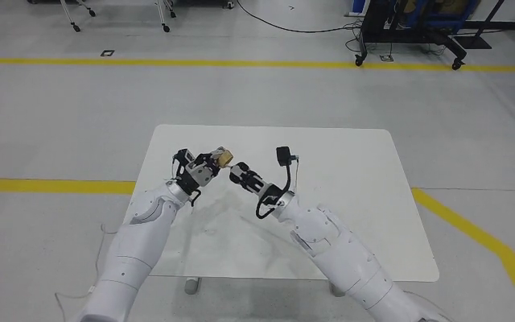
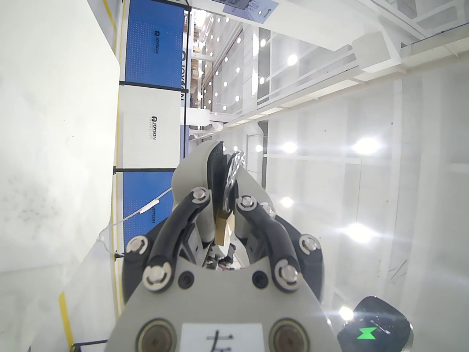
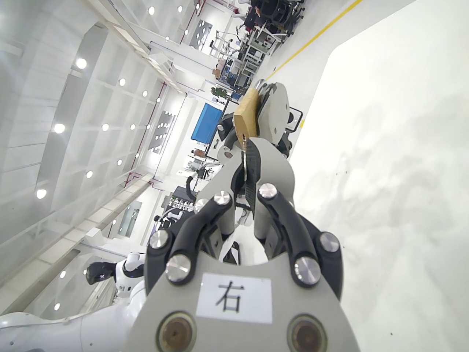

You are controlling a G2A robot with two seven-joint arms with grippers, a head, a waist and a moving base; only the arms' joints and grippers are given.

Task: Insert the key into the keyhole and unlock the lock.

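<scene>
Bright overhead light throughout. Ceiling lamps [image 2: 361, 230] flare into starbursts in the left wrist view; the white desk [image 3: 403, 111] glares; both wrist views bend toward their edges.

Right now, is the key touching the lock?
Touching. The right wrist view shows the key, held in the right gripper, with its tip meeting the end face of the lock, no gap between them.

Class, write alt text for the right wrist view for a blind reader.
The right gripper pinches a key, its tip at the base of a brass padlock held by the left gripper, above a white table.
</scene>
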